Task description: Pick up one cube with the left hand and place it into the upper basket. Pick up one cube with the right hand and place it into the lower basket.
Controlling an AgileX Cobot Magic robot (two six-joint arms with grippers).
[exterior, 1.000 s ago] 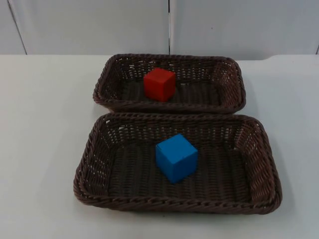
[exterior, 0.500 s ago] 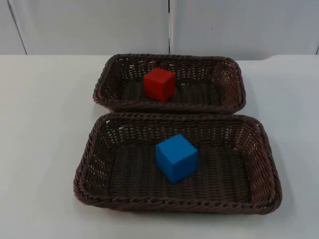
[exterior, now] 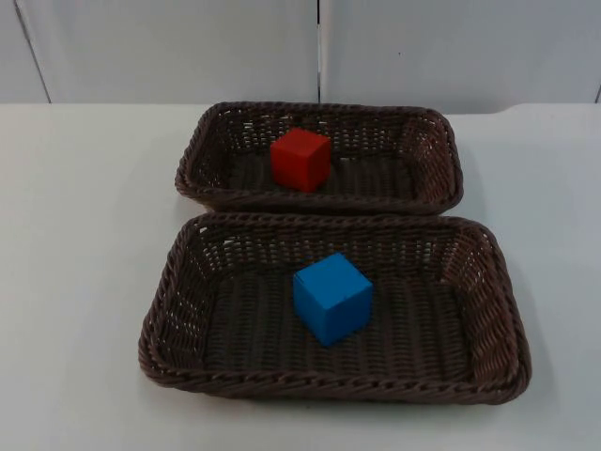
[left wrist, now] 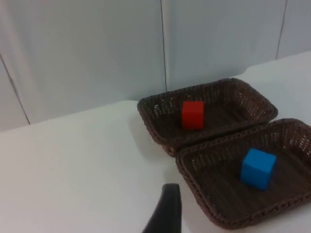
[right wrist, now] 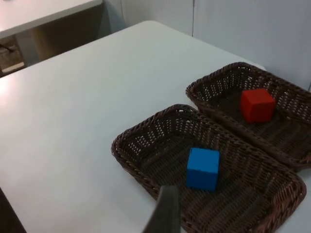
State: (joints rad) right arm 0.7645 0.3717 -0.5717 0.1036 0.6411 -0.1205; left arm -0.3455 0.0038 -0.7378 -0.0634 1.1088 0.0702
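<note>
A red cube point(exterior: 300, 159) sits in the upper basket point(exterior: 319, 200), left of its middle. A blue cube point(exterior: 331, 297) rests near the middle of the lower basket point(exterior: 329, 387). Both baskets are dark brown wicker and stand one behind the other, almost touching. My left gripper point(left wrist: 165, 213) is moving, raised and pulled back to the left of the baskets, looking over the red cube point(left wrist: 193, 114) and the blue cube point(left wrist: 257, 168). My right gripper point(right wrist: 165, 211) is moving, raised on the other side, well short of the blue cube point(right wrist: 202, 168) and the red cube point(right wrist: 257, 104).
White table top point(exterior: 84, 235) spreads around both baskets. The grey partition wall point(exterior: 188, 47) closes the far edge. In the right wrist view another table point(right wrist: 39, 12) stands beyond the table's far edge.
</note>
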